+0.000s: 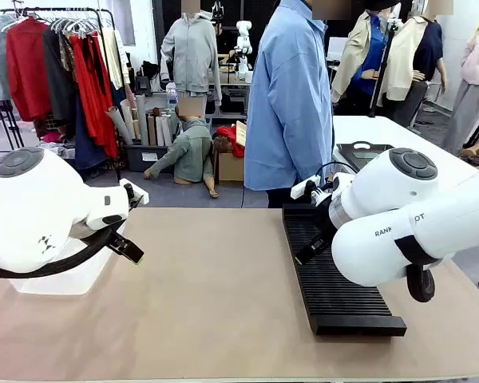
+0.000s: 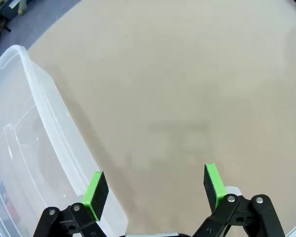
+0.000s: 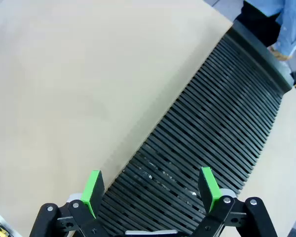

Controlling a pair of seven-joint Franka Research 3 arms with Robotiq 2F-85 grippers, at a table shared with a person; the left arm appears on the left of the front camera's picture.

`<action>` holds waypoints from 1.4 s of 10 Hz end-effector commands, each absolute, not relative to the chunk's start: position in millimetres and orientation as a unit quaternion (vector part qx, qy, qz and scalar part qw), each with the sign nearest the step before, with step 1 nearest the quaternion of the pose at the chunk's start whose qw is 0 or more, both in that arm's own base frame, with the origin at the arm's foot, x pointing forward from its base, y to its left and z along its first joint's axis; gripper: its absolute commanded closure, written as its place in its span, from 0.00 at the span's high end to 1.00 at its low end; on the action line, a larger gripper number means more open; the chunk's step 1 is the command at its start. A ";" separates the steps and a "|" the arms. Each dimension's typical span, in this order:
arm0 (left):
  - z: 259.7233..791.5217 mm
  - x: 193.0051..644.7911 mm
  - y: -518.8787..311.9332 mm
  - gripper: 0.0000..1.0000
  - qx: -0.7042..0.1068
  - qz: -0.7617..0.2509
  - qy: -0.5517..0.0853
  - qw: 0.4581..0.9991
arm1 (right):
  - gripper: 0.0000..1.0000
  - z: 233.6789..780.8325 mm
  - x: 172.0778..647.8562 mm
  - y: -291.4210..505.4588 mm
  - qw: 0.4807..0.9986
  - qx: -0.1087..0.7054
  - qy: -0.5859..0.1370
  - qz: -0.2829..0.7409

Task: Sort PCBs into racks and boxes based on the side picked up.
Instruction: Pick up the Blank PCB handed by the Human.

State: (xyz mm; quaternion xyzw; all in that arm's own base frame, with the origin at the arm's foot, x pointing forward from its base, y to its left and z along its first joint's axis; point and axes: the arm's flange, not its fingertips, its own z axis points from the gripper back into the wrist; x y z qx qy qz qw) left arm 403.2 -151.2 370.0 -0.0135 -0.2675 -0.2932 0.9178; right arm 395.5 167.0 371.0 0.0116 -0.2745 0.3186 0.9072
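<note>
A tan table (image 1: 215, 287) seen from the robot's side, with a person (image 1: 291, 104) in a light blue shirt standing at the far edge. A long black rack (image 1: 335, 279) lies on the robot's right half of the table, its narrow slots running crosswise and its far end near the person. A clear plastic box (image 1: 68, 281) sits on the left half, partly hidden behind the white left arm.

In the left wrist view, the left end effector (image 2: 154, 190) is released, its green pads (image 2: 95, 195) spread wide over bare table. The box lies just beside it (its rolled rim passes close by one pad).

In the right wrist view, the right end effector (image 3: 150, 190) is also released, fingers wide apart. It hangs above the rack's long edge: one pad is over the slots, the other over the line where rack meets table
</note>
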 end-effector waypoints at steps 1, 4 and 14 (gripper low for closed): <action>370.2 403.2 -151.3 1.00 -0.014 -0.293 -0.268 0.918 | 1.00 371.2 395.4 167.0 0.907 0.012 -0.275 0.319; 370.2 403.2 -151.3 1.00 -0.014 -0.293 -0.268 0.918 | 1.00 371.2 395.4 167.0 0.907 0.012 -0.275 0.319; 420.8 425.2 -150.4 1.00 -0.067 -0.305 -0.211 0.926 | 1.00 421.6 411.7 130.9 0.901 0.042 -0.252 0.351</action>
